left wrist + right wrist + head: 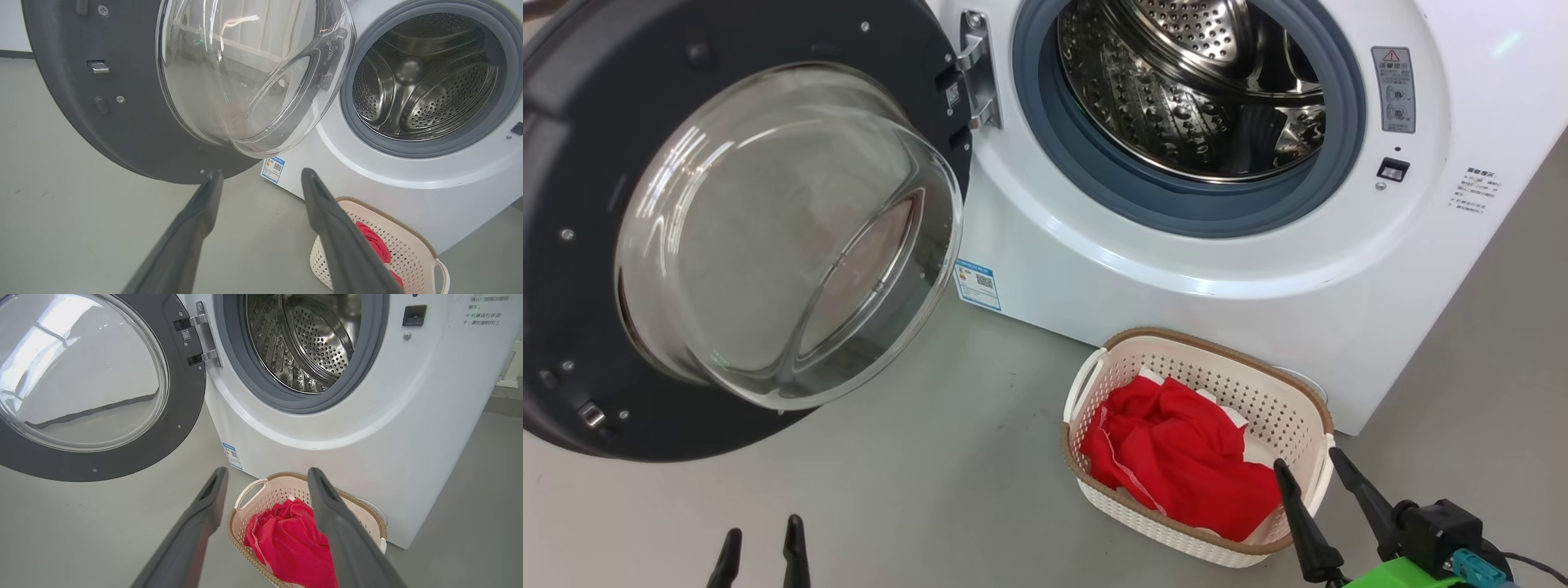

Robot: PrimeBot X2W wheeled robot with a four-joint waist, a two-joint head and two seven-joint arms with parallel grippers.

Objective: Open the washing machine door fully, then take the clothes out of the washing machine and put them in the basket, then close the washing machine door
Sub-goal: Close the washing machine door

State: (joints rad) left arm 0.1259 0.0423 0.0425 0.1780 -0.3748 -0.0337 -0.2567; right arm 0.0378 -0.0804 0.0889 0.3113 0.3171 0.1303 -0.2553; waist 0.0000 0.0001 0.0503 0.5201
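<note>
The drum [1192, 90] mouth stands unblocked, at one o'clock in the head view. The washing machine door [572, 269], standing wide at nine o'clock, pushes its glass bowl [784, 237] over the floor [931, 490]. Bare floor separates it from the basket [1290, 392] at five o'clock, half filled by clothes [1184, 457].

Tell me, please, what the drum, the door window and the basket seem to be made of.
Drum: likely stainless steel, shiny, perforated, with reflections.
Door window: probably clear glass, glossy, see-through.
Basket: looks like cream plastic, matte, moulded holes, brown woven-look rim.
</note>
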